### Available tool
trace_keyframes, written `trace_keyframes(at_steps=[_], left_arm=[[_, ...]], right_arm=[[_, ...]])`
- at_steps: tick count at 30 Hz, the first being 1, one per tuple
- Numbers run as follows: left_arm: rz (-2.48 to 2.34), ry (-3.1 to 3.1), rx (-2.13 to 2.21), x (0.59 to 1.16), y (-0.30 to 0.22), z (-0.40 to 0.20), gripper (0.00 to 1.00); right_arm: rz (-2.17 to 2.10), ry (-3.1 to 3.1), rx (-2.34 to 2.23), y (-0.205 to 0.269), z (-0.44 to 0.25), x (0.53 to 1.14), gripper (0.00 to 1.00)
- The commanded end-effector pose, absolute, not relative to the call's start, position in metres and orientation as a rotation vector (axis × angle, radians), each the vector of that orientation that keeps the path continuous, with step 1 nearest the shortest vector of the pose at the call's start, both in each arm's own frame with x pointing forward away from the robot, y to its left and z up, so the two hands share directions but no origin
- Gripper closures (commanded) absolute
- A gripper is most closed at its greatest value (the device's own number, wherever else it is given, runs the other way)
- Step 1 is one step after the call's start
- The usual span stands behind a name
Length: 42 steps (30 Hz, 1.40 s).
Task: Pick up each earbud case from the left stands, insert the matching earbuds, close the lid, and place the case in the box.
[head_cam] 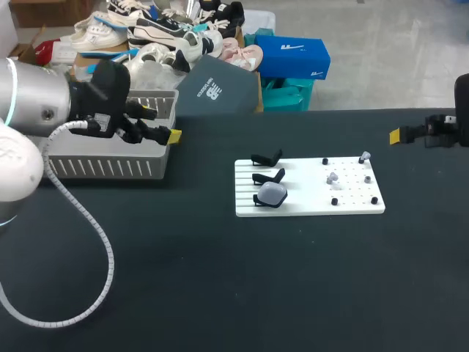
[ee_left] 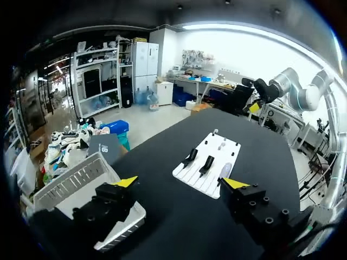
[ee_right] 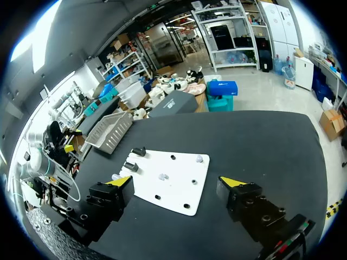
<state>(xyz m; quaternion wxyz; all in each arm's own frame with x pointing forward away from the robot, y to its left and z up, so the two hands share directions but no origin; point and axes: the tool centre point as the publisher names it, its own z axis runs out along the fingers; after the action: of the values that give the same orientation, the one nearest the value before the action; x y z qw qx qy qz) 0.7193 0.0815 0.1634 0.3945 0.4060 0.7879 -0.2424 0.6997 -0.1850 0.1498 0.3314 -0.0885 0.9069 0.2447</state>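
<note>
Sitting on ridged white board — rounded case; left fingers, right fingers spread.

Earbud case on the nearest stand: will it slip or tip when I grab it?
The earbud case looks smooth and rounded, so it may slip between fingertips. It is small, so probably light and rigid. It sits propped on a thin black stand, so a sideways nudge could knock it off.

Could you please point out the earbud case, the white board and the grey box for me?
earbud case [head_cam: 272, 193], head view, middle of its rounded top.
white board [head_cam: 308, 206], head view, bare strip near its front edge.
grey box [head_cam: 110, 169], head view, slatted front wall.
</note>
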Motion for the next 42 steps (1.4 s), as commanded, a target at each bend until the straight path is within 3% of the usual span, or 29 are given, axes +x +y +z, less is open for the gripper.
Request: trace_keyframes(at_steps=[1, 23, 42], left_arm=[[-0.892, 1.513, 1.556, 0.708, 0.076, 0.151, 0.0], [-0.94, 1.4, 1.709, 0.68, -0.016, 0.097, 0.0], [-0.912, 1.383, 1.709, 0.674, -0.046, 0.071, 0.0]], right_arm=[[0.64, 2.372, -0.233, -0.185, 0.15, 0.7, 0.0], [0.64, 2.372, -0.233, -0.185, 0.15, 0.7, 0.0], [0.64, 2.372, -0.233, -0.185, 0.15, 0.7, 0.0]])
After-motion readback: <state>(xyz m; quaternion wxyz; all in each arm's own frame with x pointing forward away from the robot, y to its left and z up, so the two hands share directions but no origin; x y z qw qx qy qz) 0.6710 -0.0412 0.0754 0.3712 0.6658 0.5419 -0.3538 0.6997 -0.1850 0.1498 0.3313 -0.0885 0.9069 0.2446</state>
